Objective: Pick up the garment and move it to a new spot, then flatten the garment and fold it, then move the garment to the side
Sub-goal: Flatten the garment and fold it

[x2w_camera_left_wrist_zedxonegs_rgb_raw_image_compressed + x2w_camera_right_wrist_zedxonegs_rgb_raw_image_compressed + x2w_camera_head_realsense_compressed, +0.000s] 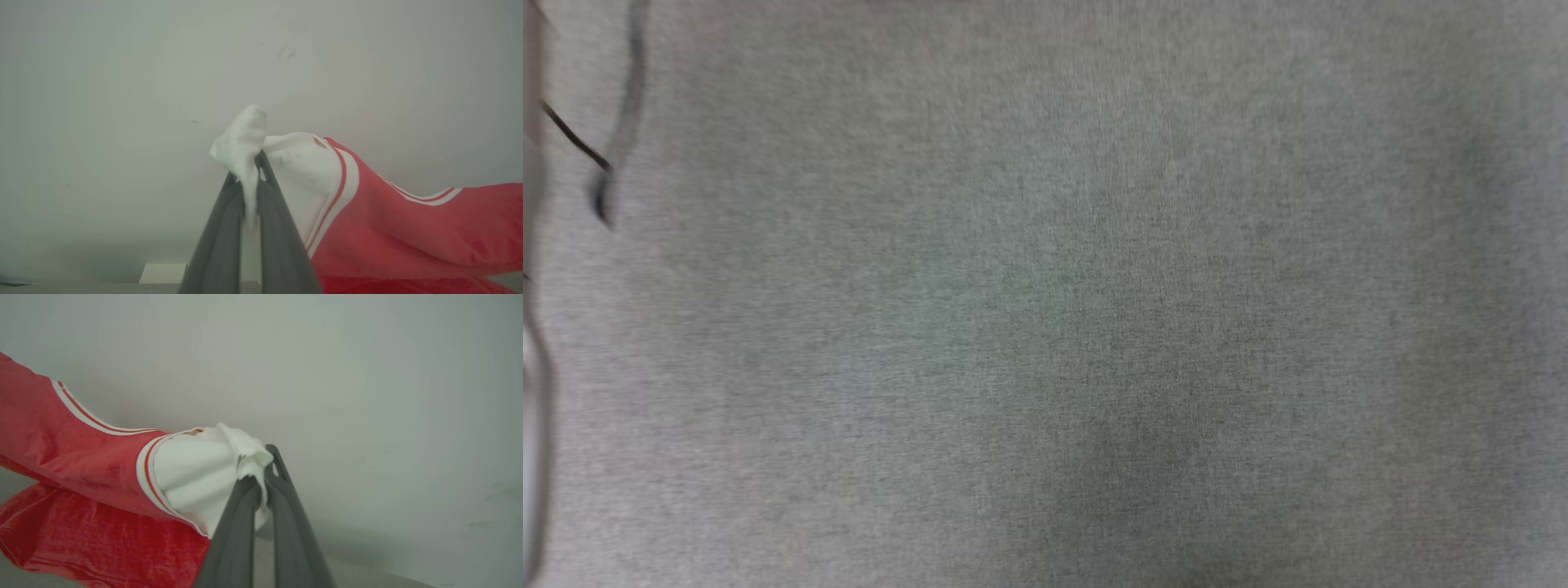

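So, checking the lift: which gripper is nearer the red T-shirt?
Neither, it's a tie: the left gripper and the right gripper each clamp white fabric of the red T-shirt.

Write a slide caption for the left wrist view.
Left gripper shut, fingers pinching the white cloth end of the red garment.

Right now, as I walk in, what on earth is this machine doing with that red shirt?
The robot is holding the red T-shirt by two ends. Its left gripper is shut on a bunch of white fabric just past a red-striped band, and its right gripper is shut on the white fabric at the other side. The red body of the shirt runs off between them, in front of a pale wall. The shirt is not yet laid flat or folded.
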Available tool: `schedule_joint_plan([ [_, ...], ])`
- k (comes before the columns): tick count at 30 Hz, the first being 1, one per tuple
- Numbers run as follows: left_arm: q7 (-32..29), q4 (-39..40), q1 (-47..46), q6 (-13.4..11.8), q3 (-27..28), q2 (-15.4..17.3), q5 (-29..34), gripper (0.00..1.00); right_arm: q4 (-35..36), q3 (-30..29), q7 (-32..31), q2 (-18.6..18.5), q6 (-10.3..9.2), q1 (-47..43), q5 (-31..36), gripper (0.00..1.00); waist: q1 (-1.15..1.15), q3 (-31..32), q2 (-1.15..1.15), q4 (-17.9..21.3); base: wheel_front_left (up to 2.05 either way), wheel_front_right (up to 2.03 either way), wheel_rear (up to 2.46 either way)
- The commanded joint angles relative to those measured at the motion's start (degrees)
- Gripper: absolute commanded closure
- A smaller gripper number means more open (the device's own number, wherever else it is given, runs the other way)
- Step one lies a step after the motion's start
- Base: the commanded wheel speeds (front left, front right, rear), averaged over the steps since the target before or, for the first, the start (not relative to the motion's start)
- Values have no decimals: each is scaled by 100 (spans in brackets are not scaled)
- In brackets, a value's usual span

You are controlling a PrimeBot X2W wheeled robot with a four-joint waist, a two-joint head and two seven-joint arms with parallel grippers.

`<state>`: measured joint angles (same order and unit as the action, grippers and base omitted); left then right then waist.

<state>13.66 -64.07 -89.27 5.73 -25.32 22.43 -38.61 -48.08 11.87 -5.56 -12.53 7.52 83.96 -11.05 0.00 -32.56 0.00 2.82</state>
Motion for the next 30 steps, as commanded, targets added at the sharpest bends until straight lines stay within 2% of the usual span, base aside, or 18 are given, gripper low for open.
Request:
schedule_joint_plan([
  [1,62,-59,376,47,37,-59,-83,100,-36,61,38,-32,-6,-358,-106,100,0,343,0,-97,0,0,0],
  [5,134,-1,1341,127,48,-259,-210,100,15,246,37,-118,-6,-1344,-475,100,0,872,0,-241,0,0,0],
  [10,161,501,2822,156,249,-291,-290,100,338,449,101,-273,-6,-2744,-961,100,0,1595,0,-326,0,0,0],
  [15,157,1293,4585,-5,535,-237,-251,100,923,498,52,-458,-5,-4161,-1281,100,0,2316,0,-325,0,0,0],
  [21,107,2368,6570,-407,681,-26,-322,100,2055,164,-239,-620,-6,-5981,-1384,100,0,3009,0,-274,0,0,0],
  [23,40,2577,6847,-483,700,25,-359,100,2280,61,-328,-653,-6,-6259,-1326,100,0,3090,0,-274,0,0,0],
  [30,-551,4314,8731,-1297,802,307,-578,100,3766,-623,-1213,-366,-6,-8305,-1173,100,0,3370,0,-261,0,0,0],
])
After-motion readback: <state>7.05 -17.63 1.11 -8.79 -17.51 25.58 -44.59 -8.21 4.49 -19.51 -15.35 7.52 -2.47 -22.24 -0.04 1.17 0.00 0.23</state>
